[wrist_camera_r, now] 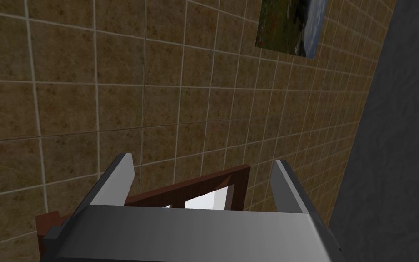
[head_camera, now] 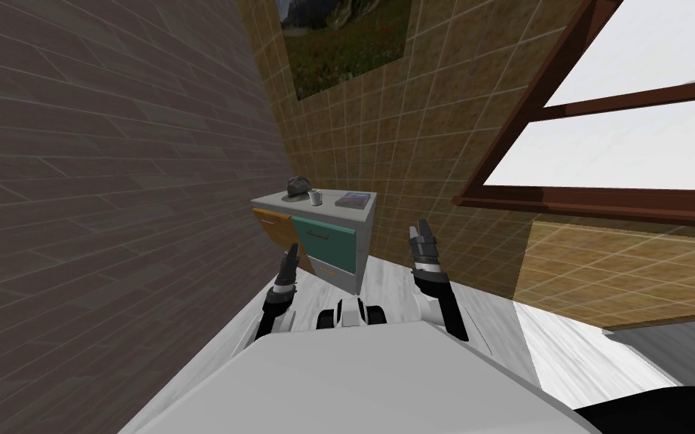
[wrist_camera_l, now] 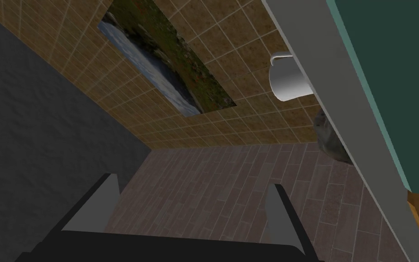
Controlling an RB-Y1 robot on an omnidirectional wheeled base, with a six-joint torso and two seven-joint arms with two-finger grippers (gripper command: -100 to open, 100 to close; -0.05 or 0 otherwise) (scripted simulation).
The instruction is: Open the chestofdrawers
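1. The left jaws are standing wide apart, gripping nothing, hovering just before the orange drawer front (head_camera: pixel 274 226)
2. The chest of drawers (head_camera: pixel 363 241) is standing against the tiled wall (head_camera: pixel 429 136), showing three fronts: the orange one, one teal (head_camera: pixel 327 239) and one pale (head_camera: pixel 331 270); its top is carrying one dark lump (head_camera: pixel 298 184), one white mug (head_camera: pixel 315 197) and one book (head_camera: pixel 353 200)
3. The right jaws are gaping equally wide, empty, hanging to the right of the chest

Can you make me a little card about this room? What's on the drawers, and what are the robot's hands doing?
chest of drawers: grey, against the tiled wall, ahead of both arms
teal drawer: looks shut
orange-brown drawer: looks shut
on top: dark lump, white mug, book
left gripper: open, close to the chest, holding nothing
right gripper: open, holding nothing
job: not yet begun
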